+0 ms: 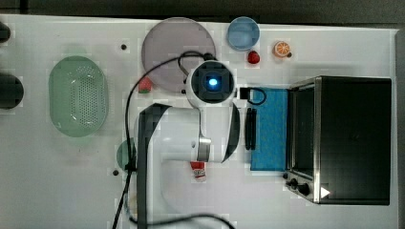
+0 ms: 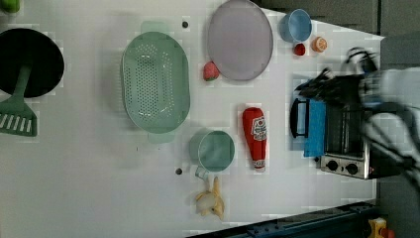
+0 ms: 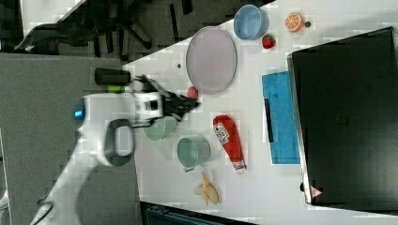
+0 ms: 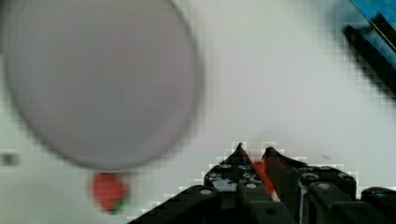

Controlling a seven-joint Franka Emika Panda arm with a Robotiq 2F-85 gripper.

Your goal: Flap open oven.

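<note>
The oven (image 1: 351, 138) stood at the top view's right table (image 1: 57, 181) edge, its door (image 1: 270, 129) already flapped down toward the pincer (image 4: 252, 154), whose fingers stood narrowly apart, holding nothing.

Oven (image 1: 353, 138) door (image 1: 270, 129) flat on white table (image 1: 57, 181)
</note>
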